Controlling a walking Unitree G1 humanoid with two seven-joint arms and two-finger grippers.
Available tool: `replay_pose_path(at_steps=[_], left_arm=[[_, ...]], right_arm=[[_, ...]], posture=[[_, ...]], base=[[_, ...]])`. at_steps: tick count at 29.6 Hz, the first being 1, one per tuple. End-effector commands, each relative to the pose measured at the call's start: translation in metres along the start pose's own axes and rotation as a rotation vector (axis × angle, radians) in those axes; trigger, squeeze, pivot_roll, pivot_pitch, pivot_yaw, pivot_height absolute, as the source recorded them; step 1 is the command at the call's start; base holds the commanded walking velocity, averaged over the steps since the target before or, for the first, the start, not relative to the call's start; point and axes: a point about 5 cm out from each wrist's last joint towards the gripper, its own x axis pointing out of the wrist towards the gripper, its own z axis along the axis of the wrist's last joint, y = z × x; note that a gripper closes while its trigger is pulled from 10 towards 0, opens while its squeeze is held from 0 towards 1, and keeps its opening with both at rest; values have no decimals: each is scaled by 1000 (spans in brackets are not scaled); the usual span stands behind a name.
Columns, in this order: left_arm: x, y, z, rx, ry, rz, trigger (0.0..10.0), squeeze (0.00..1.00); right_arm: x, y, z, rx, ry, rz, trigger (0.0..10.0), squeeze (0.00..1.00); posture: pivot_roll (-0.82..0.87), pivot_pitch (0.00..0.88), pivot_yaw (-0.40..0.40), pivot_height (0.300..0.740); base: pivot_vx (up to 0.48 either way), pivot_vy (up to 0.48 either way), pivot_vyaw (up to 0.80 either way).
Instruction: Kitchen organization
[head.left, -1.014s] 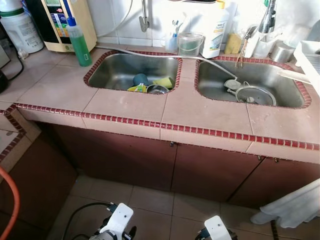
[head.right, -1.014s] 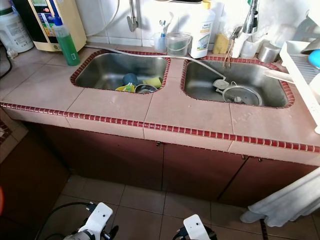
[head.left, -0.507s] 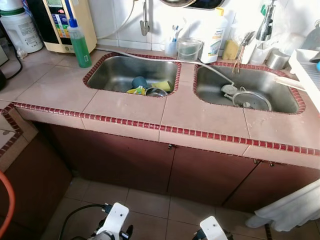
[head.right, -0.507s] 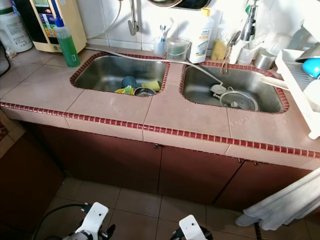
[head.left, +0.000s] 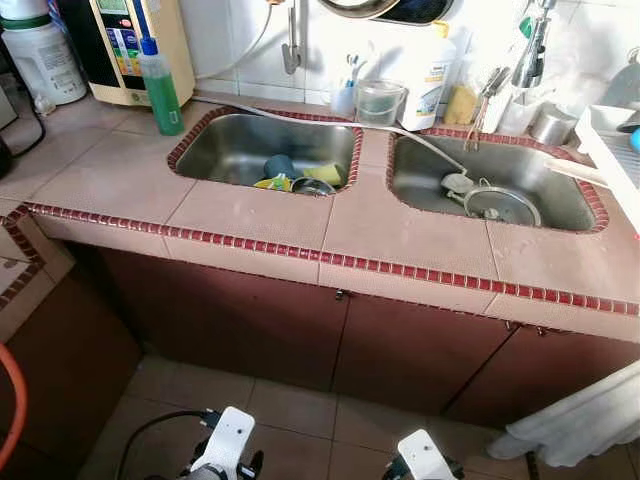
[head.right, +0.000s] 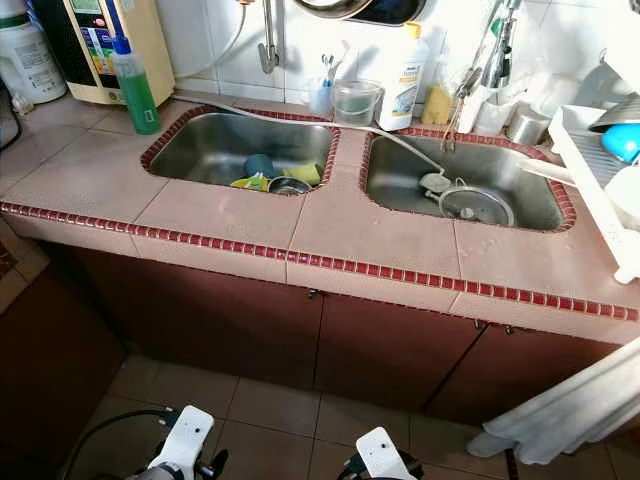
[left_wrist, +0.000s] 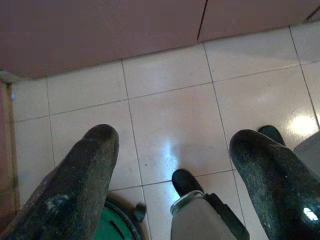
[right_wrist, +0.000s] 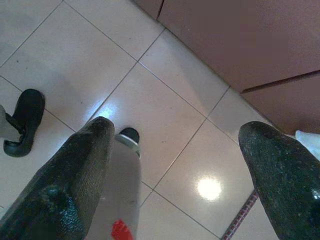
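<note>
Pink tiles edged in red cover the worktop (head.left: 250, 215), broken by two steel sinks. Dishes wait in the left sink (head.left: 225, 150): a blue cup (head.left: 279, 165), a yellow sponge (head.left: 322, 172) and a small steel bowl (head.left: 313, 186), likely parked there for washing. A strainer (head.left: 497, 204) lies in the right sink (head.left: 560, 195), and a green soap bottle (head.left: 159, 85) stands at the left sink's corner, handy for scrubbing. Both arms hang idle above the floor (left_wrist: 165, 115); the left claw (left_wrist: 172, 155) and the right claw (right_wrist: 175, 150) are spread wide, gripping nothing, so sorting seems not yet begun.
</note>
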Motion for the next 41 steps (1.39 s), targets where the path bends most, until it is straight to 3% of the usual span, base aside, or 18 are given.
replay_pose_path(at_steps=[1, 31, 41], left_arm=[[0, -2, -2, 6, 4, -10, 10000, 0], [-1, -1, -3, 46, 10, -29, 10000, 0], [-1, 1, -5, 50, 36, -6, 10000, 0]], right_arm=[[-2, 1, -7, 0, 29, 4, 10000, 0], [-3, 2, -12, 10, 40, 0, 10000, 0], [-4, 2, -15, 25, 57, -5, 10000, 0]], posture=[[-120, 0, -3, 740], [-134, 0, 13, 740], [-134, 0, 17, 740]], base=[[0, -364, 0], [0, -476, 0], [0, -36, -298]])
